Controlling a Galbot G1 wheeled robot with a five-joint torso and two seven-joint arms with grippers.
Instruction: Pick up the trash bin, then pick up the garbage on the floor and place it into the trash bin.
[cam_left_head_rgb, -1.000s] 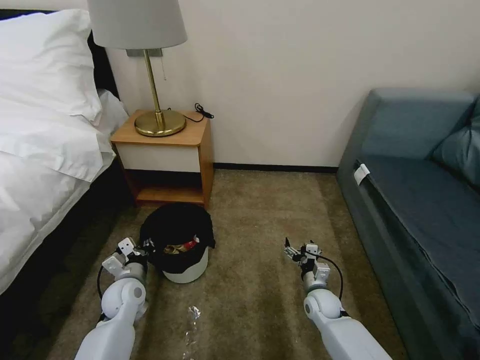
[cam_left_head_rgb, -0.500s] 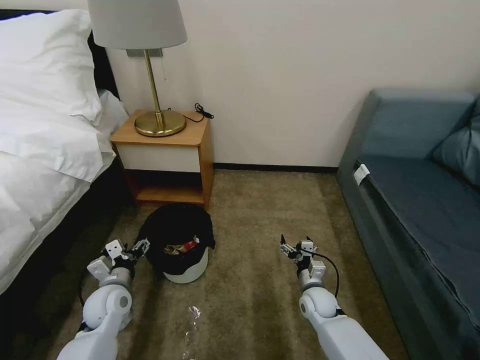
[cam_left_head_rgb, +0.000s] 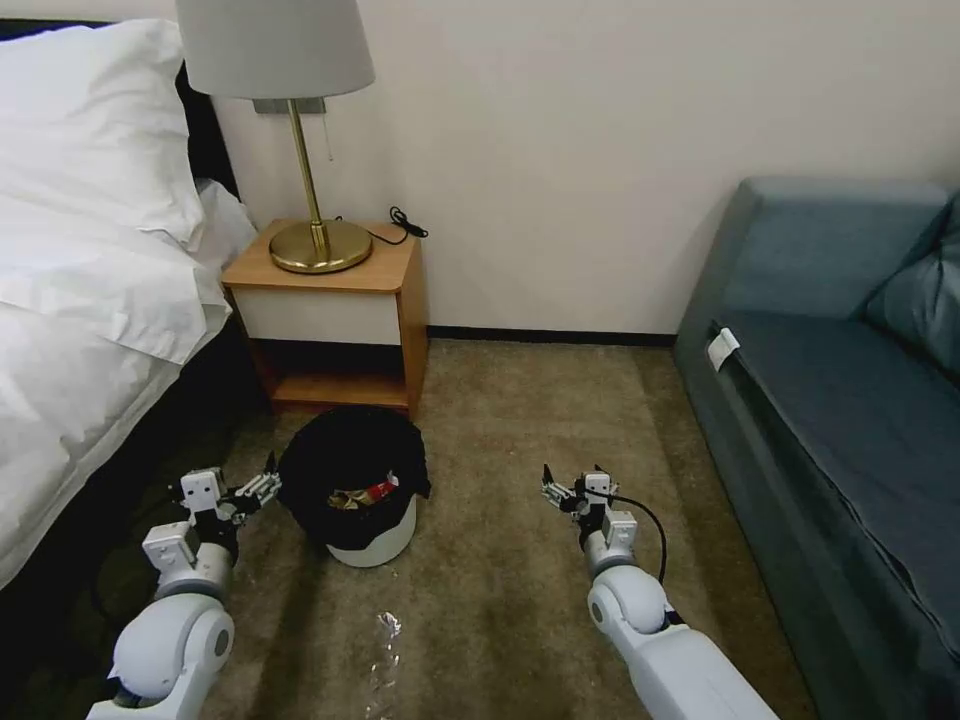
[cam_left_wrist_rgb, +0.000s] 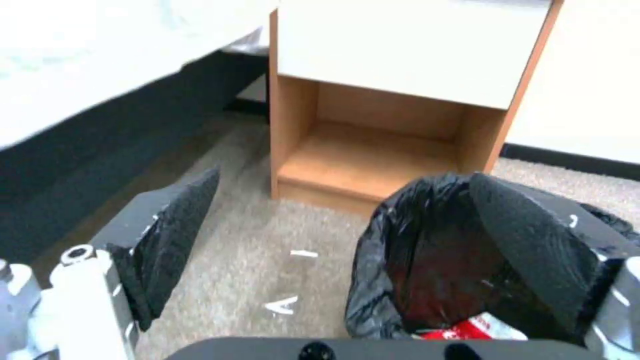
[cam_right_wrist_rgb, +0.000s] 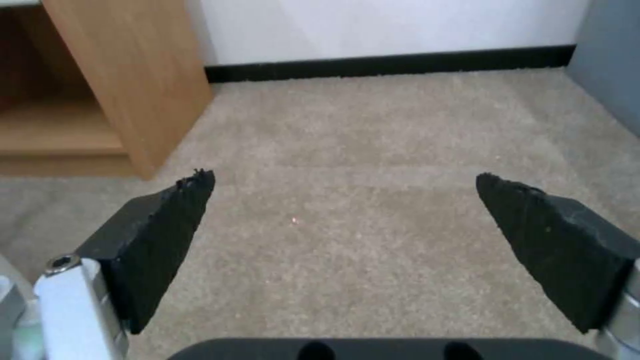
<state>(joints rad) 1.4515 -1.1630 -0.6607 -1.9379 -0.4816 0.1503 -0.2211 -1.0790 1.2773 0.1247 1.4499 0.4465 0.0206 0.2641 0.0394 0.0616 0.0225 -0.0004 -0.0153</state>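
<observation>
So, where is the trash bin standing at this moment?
In the head view the trash bin stands on the carpet just in front of the nightstand, left of centre, with the open left gripper close beside it.

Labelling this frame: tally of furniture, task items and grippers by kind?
Furniture: 4 (bed, nightstand, lamp, sofa)
Trash bin: 1, litter inside
Litter on carpet: 1, clear wrapper
Grippers: 2, left gripper beside the bin, right gripper over bare carpet, both open
Total: 8
</observation>
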